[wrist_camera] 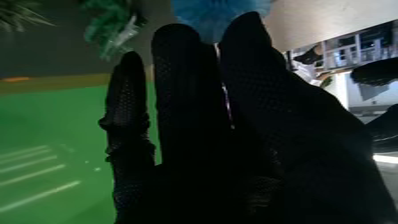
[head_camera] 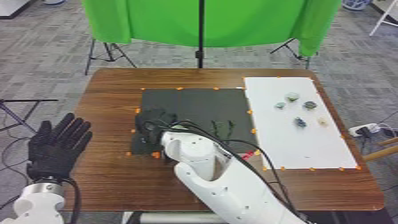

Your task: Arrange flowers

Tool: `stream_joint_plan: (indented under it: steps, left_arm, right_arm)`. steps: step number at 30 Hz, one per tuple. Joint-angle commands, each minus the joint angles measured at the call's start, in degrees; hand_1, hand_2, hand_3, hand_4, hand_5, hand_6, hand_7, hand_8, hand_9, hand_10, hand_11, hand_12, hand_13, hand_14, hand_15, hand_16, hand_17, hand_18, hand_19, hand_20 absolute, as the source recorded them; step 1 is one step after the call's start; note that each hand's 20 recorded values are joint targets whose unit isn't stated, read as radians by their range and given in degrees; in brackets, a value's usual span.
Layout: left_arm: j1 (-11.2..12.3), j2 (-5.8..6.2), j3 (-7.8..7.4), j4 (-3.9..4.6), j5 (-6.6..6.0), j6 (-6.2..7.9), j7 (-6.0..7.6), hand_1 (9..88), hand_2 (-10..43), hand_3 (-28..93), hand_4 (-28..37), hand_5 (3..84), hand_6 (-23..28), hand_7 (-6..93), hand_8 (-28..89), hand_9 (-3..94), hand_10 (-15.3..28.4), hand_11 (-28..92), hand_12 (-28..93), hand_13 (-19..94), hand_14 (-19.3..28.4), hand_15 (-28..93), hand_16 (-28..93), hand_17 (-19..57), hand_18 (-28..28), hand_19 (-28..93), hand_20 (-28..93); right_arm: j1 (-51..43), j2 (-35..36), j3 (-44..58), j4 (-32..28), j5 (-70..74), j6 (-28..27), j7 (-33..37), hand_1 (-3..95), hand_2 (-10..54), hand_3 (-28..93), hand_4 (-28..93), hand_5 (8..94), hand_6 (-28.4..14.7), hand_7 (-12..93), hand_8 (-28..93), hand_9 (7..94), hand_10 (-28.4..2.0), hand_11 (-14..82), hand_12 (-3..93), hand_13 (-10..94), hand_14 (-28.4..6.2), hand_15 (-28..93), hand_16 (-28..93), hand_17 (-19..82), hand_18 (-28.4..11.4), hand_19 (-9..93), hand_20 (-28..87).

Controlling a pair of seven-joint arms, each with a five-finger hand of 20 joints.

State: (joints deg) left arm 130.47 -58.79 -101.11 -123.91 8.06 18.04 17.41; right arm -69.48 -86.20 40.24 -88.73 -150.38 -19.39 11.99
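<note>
Head view: five small flowers (head_camera: 300, 122), 3 o'clock; one left hand (head_camera: 51, 155), 9 o'clock, fingers straight, empty; one right hand (head_camera: 153, 120), 9 o'clock, fingers straight, hold can't tell.

One table (head_camera: 115, 192) bears one dark mat (head_camera: 191, 100) and one white sheet (head_camera: 275, 145) with five small flowers (head_camera: 292, 96).

The table (head_camera: 107, 100) is smooth, grained wood, with a matt white sheet (head_camera: 306, 147) on it and green cloth (head_camera: 151, 20) behind.
</note>
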Motion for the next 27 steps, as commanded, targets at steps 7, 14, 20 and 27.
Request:
stream_joint_plan:
  steps: [7, 14, 20, 27]
  left_arm:
    - [0.5, -1.5, -0.02, 0.86, -1.45, -0.02, -0.72, 28.8, 14.7, 69, -28.3, 46.9, 10.2, 9.7, -8, 43.2, 15.5, 20, 11, 38, 14.9, 36, -5, -5.9, 14.3, 39, 15]
    - [1.6, -1.97, -1.06, 0.64, -1.79, 0.06, -0.23, 28.8, 14.7, 69, -28.3, 47.0, 10.2, 9.9, -8, 43.3, 15.6, 20, 11, 38, 15.0, 37, -6, -5.7, 14.3, 39, 15]
    - [1.4, -2.13, -0.69, 0.69, -2.21, 0.19, -0.36, 28.7, 14.8, 69, -28.3, 47.0, 10.2, 9.9, -8, 43.3, 15.5, 21, 11, 38, 15.0, 37, -6, -5.9, 14.3, 39, 15]
    - [0.7, -1.72, -0.39, 0.68, -3.14, 0.77, -0.06, 28.8, 14.8, 69, -28.3, 47.0, 10.2, 10.0, -8, 43.3, 15.5, 21, 11, 38, 14.8, 37, -6, -5.9, 14.1, 38, 14]
  right_arm:
    - [0.0, 7.3, 3.8, -7.3, 13.4, 2.6, 12.8, 54.3, -9.5, 73, -28, 62.7, -1.8, 18, -13, 64.5, -14.6, 25.2, 26.1, 60, -11.4, 64, 34, 29, -21.6, 78, 40]
    - [-3.3, 12.7, 5.7, -14.8, 19.0, -1.1, 16.5, 52.0, -9.5, 71, -28, 64.6, -3.4, 16, -12, 66.7, -15.9, 35.5, 39.3, 61, -13.3, 75, 30, 31, -23.6, 83, 41]
    - [-4.5, 14.3, 5.1, -16.5, 20.1, -3.2, 15.3, 51.8, -9.5, 71, -28, 66.6, -2.7, 15, -10, 67.1, -16.3, 37.3, 40.2, 61, -13.5, 75, 31, 31, -23.8, 83, 41]
    - [-5.5, 14.0, 3.6, -17.0, 18.6, -4.6, 12.8, 53.1, -9.5, 70, -28, 68.7, -1.3, 14, -4, 67.8, -16.2, 36.4, 41.4, 61, -13.6, 75, 31, 31, -23.7, 83, 41]
